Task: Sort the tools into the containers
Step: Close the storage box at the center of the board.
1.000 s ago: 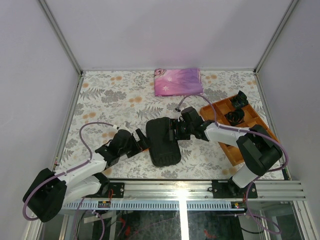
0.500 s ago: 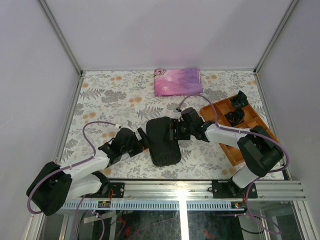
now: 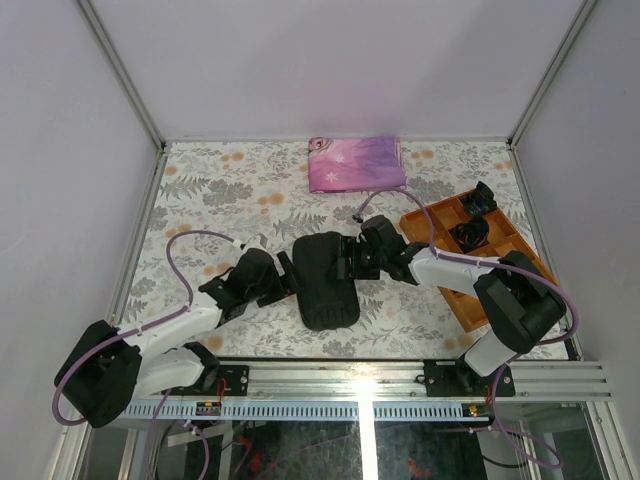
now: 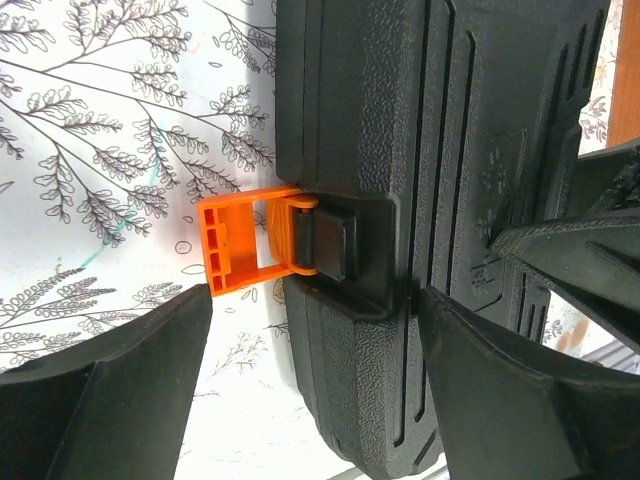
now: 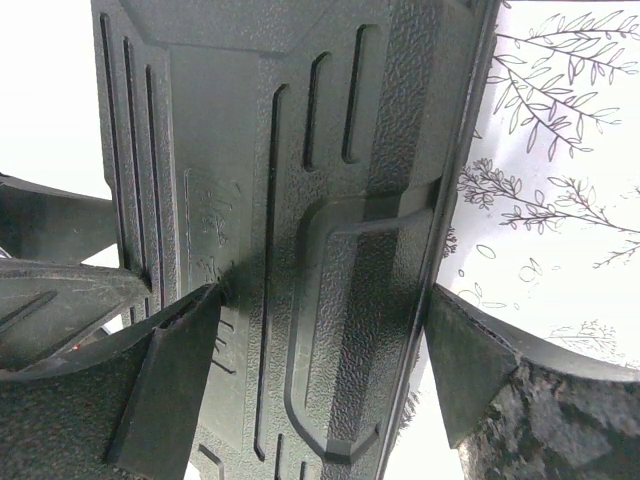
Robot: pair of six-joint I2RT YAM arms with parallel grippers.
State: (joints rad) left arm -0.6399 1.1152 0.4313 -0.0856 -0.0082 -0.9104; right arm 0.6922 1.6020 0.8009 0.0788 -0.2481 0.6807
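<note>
**Bracketing the closed tool case point(image 3: 325, 280)**

Case lies shut in the middle of the bench point(image 3: 200, 190). My left hand point(image 3: 284, 277) stands wide at its left edge, the flipped-out orange latch point(image 4: 240, 245) between the fingers. My right hand point(image 3: 350, 262), equally wide, spans the lid point(image 5: 300, 200) by the right edge.

tool case point(image 3: 325, 285): shut, contents hidden | wrist views: case ends cut off | orange tray point(image 3: 425, 218): contents unclear

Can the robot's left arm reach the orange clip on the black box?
Probably yes. The orange plastic clip on the closed black plastic tool case lies right in front of the left pincer, between its open jaws, and nothing blocks the way.
</note>
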